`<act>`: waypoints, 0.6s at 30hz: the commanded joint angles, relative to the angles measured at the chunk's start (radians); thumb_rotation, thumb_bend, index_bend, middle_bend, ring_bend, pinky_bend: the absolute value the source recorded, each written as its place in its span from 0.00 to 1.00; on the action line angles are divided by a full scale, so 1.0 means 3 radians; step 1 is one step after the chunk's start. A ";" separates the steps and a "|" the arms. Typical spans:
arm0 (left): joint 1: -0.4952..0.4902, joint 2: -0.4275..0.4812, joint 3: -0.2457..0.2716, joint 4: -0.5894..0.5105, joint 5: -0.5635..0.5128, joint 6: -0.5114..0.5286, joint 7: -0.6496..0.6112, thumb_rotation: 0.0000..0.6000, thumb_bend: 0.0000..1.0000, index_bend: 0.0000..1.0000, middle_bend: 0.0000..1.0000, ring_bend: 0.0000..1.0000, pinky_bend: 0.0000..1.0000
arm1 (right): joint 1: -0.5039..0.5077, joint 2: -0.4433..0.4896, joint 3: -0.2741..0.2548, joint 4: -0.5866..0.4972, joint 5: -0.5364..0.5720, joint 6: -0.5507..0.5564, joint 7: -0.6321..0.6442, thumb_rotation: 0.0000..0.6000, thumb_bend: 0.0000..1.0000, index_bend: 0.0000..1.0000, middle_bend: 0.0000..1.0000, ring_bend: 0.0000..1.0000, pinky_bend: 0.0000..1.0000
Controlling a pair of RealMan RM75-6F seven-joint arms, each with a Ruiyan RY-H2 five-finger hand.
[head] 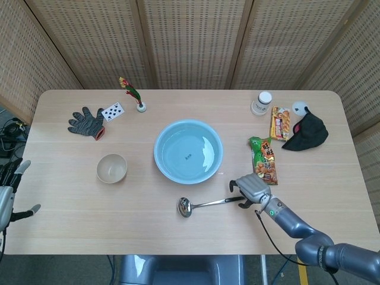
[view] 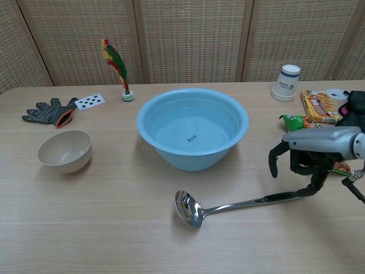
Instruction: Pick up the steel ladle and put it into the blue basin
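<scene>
The steel ladle [head: 208, 203] [view: 228, 206] lies flat on the table in front of the blue basin [head: 188, 153] [view: 193, 128], bowl end to the left and black-tipped handle to the right. My right hand [head: 251, 189] [view: 308, 157] hangs palm-down over the handle's end. Its fingers curl downward, and some fingertips touch or nearly touch the black tip. The ladle still rests on the table. My left hand [head: 9, 193] is at the table's left edge with its fingers spread, holding nothing. The basin holds water.
A beige bowl [head: 111, 168] [view: 64, 150] stands left of the basin. A green snack bag [head: 263, 159] lies just behind my right hand, with an orange packet [head: 280, 123], a black cloth [head: 306, 132] and a white cup [head: 260, 103] further back. A glove [head: 86, 123], a card [head: 113, 111] and a feather shuttlecock [head: 133, 94] sit at the back left.
</scene>
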 commanded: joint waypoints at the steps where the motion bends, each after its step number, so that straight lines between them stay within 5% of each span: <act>1: -0.0001 -0.0004 0.0000 0.0006 -0.0005 0.0000 0.0004 1.00 0.00 0.00 0.00 0.00 0.00 | 0.0047 -0.0137 -0.0018 0.0147 0.0079 0.0016 0.0003 1.00 0.43 0.49 0.98 0.99 1.00; 18: -0.0040 -0.0028 0.0009 0.0020 -0.0093 -0.0084 0.0071 1.00 0.00 0.00 0.00 0.00 0.00 | 0.0095 -0.0616 -0.0156 0.0558 0.0012 0.0220 0.0074 1.00 0.49 0.50 0.98 0.99 1.00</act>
